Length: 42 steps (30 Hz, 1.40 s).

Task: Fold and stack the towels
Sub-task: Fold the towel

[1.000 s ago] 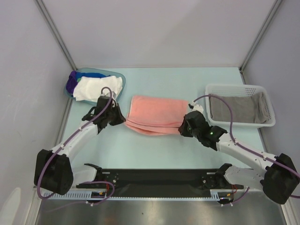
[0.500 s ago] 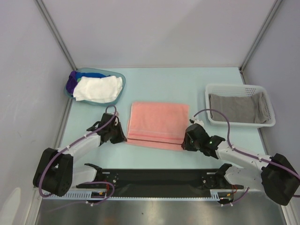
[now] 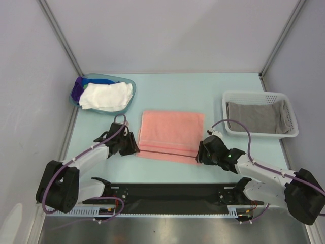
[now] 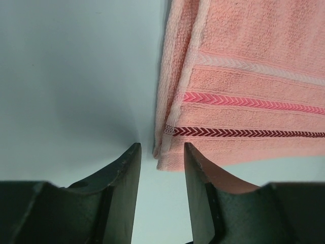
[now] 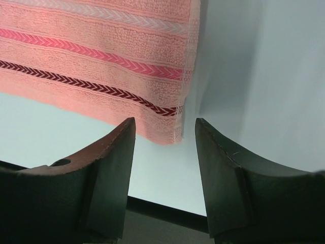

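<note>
Salmon towel (image 3: 171, 134) lies folded flat mid-counter (image 3: 167, 91). Left tool (image 3: 133, 147) and right tool (image 3: 200, 152) are both parted and empty, each just at a near corner. Risk: a finger snags that corner on pulling away, dragging the fold open or skewing the edges.

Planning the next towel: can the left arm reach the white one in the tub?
Probably yes: the white towel lies topmost in the tub, near the left arm, nothing between them.
</note>
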{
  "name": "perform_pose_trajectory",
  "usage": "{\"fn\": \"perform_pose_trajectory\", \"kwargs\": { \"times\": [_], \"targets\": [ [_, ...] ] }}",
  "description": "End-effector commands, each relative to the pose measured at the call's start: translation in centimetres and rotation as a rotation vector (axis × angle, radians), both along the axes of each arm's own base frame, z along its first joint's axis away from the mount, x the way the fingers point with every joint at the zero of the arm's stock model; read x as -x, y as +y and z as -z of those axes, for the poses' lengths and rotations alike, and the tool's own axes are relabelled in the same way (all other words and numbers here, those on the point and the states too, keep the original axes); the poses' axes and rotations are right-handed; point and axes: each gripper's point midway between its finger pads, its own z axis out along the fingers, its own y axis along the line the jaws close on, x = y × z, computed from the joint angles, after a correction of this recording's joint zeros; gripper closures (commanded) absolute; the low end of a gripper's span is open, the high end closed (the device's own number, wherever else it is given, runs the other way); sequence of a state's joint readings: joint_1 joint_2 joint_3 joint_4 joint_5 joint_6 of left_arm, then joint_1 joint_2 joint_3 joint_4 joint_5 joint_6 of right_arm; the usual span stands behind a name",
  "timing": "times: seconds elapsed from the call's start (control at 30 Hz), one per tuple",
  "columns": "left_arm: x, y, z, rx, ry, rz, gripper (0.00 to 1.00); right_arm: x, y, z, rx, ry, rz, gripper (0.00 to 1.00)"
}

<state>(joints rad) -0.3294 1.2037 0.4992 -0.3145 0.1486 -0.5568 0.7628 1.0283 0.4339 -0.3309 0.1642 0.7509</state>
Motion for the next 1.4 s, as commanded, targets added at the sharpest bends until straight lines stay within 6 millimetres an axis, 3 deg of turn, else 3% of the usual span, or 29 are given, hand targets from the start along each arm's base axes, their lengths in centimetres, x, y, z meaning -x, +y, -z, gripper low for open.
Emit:
{"fn": "perform_pose_trajectory", "kwargs": {
  "times": [0.0,0.33,0.47,0.5,0.57,0.6,0.7,0.8,0.83,0.87,0.9,0.93,0.97,1.0,1.07,1.1,1.2,1.37],
  "targets": [
    [-0.2,-0.4,0.0,0.019,-0.015,0.020,0.55,-0.6,0.4,0.2,-0.013,-0.013,0.018,0.44],
    [0.7,-0.9,2.4,0.012,0.029,0.019,0.56,-1.1,1.3,2.5,-0.004,0.012,0.024,0.44],
    [1.0,-1.6,3.0,0.025,0.047,0.036,0.72,-1.1,1.0,3.0,0.020,0.017,0.029,0.49],
    [1.0,-1.7,3.0,0.030,0.046,0.042,0.84,-1.2,1.1,2.7,0.015,0.010,0.028,0.51],
    [0.6,-2.1,2.4,0.043,0.030,0.053,0.94,-1.4,1.1,2.3,0.018,0.000,0.025,0.59],
    [0.0,-2.4,1.6,0.054,0.011,0.057,1.00,-1.6,1.1,1.7,0.013,-0.013,0.025,0.69],
    [-2.0,-3.3,-1.4,0.075,-0.063,0.079,1.00,-2.5,0.9,0.3,0.026,-0.042,0.027,0.83],
    [-3.1,-3.8,-4.5,0.087,-0.125,0.115,1.00,-4.0,0.7,-2.6,0.022,-0.095,0.025,0.88],
    [-3.9,-4.2,-6.4,0.095,-0.157,0.124,1.00,-4.4,0.5,-3.4,0.018,-0.109,0.028,0.91],
    [-4.3,-4.5,-7.8,0.106,-0.191,0.145,1.00,-5.3,0.4,-5.5,-0.001,-0.144,0.039,0.92],
    [-5.3,-4.9,-10.0,0.119,-0.238,0.154,1.00,-5.6,0.1,-6.6,0.004,-0.167,0.032,0.94],
    [-5.3,-4.9,-10.8,0.116,-0.243,0.160,1.00,-6.0,-0.2,-7.7,0.002,-0.187,0.035,0.95],
    [-5.6,-5.1,-12.1,0.123,-0.276,0.175,1.00,-6.7,-0.4,-10.1,-0.023,-0.221,0.045,0.96],
    [-6.1,-5.6,-14.2,0.146,-0.315,0.191,1.00,-6.9,-0.5,-11.2,-0.023,-0.241,0.031,0.98],
    [-6.1,-5.9,-16.3,0.160,-0.343,0.216,1.00,-7.1,-0.8,-13.8,-0.038,-0.281,0.030,0.98],
    [-6.2,-6.1,-17.7,0.175,-0.375,0.226,1.00,-7.6,-0.7,-16.3,-0.063,-0.328,0.030,0.99],
    [-6.6,-7.0,-23.3,0.235,-0.486,0.265,1.00,-7.6,-0.9,-19.7,-0.073,-0.385,0.008,1.00],
    [-5.6,-7.8,-29.9,0.321,-0.594,0.314,1.00,-7.4,-1.1,-27.7,-0.125,-0.534,-0.016,1.00]
  ]
}}
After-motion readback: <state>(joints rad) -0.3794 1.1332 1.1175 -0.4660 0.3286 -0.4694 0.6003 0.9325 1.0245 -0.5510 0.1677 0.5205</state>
